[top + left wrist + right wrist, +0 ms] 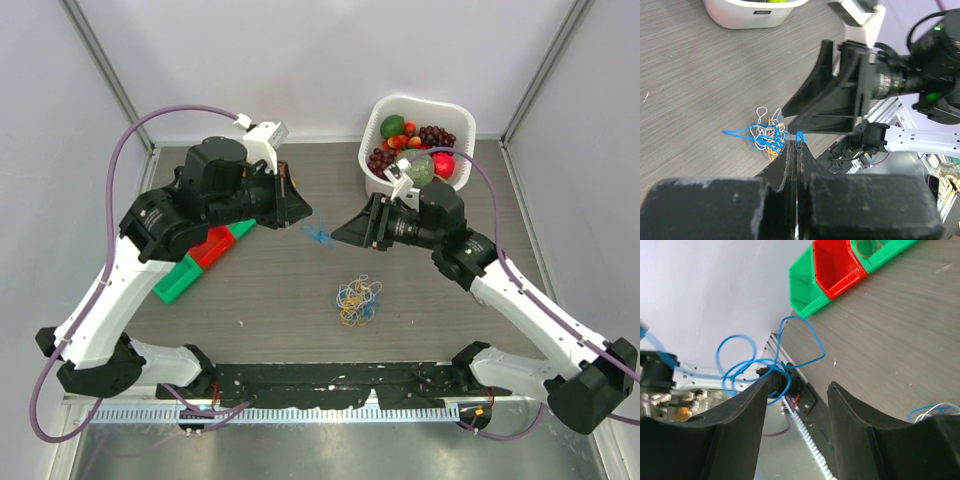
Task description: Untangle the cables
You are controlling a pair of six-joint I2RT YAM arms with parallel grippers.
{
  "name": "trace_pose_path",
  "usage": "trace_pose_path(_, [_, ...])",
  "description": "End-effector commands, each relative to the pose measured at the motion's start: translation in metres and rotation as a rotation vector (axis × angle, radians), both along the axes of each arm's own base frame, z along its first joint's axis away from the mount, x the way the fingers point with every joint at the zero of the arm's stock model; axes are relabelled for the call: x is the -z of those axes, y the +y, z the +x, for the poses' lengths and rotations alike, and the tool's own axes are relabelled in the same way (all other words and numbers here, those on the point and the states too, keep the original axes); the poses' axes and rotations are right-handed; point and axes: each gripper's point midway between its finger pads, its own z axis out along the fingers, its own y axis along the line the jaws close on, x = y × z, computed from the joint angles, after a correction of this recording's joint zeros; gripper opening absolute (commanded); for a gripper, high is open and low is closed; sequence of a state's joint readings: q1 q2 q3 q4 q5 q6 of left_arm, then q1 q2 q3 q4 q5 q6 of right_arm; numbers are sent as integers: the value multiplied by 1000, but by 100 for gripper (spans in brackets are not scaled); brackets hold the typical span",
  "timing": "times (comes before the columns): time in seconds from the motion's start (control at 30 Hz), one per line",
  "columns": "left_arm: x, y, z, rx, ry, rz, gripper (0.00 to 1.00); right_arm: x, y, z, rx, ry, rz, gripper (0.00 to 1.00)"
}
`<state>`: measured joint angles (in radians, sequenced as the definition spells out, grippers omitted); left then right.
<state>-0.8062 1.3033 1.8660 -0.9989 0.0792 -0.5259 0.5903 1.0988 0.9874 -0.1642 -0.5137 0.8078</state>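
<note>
- My left gripper (798,146) is squeezed right together, pinching a little loop of the blue cable (799,135) at the very tips.
- My right gripper (800,386) is spread with nothing between the fingers. Blue loops hang by one fingertip, but I honestly can't tell if they touch it.
- Both grippers face each other above the table (260,300), tips near, with the blue cable between them.
- The other cables (358,301) sit in a small tangled bunch on the table, closer to my bases and apart from both grippers.
- A white basket (385,115) of fruit is far right; green and red bins (200,260) lie under my left arm.
</note>
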Motion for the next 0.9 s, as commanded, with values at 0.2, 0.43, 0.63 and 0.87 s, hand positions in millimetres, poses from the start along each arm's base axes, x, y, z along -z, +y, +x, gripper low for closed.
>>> trace_pose_path(0.2, [-16, 0, 8, 13, -37, -45, 0, -66, -20, -10, -92, -592, -107, 51])
trace_pose_path(0.43, [-14, -1, 8, 37, -19, -53, 0, -71, -10, -10, -199, -739, -140, 41])
trace_pose_path(0.63, [-9, -3, 8, 61, -7, -44, 0, -72, 1, -25, -331, -751, -109, 36])
trace_pose_path(0.87, [-10, -7, 6, 95, -1, -59, 0, -65, 13, -39, -418, -713, -77, 41])
